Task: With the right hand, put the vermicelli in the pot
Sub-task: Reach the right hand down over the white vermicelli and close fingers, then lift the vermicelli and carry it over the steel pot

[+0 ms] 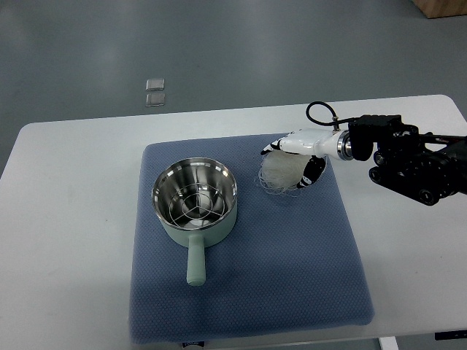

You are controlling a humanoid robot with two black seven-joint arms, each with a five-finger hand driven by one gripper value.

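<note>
Pale, translucent vermicelli [280, 175], bundled in a loose nest, lying on the blue mat [292, 270] just to the right of the pot [195, 200], apart from it and outside its rim. Stray strands trailing off the bundle's lower edge toward the pot. Clamped on the bundle from above and from its right side by the right robot hand [295, 154], white with dark fingertips, fingers [271, 146] curled down around the top and far edge of the nest. Reaching in from right of the pot, a black arm [412, 164] with a looped black cable above the wrist. Pot itself pale green outside, shiny steel inside, upright, with a round wire rack seated in its bowl and a stubby green handle [195, 264] pointing toward the near edge. Pot sitting on the left half of the mat, close to the mat's left edge. Mat spread over the middle of the white surface [66, 219], reaching out on every side of the pot. Beyond the surface, far behind the pot on the grey floor [219, 44], two small clear squares [155, 91] lying one behind the other. Left robot hand nowhere visible.
</note>
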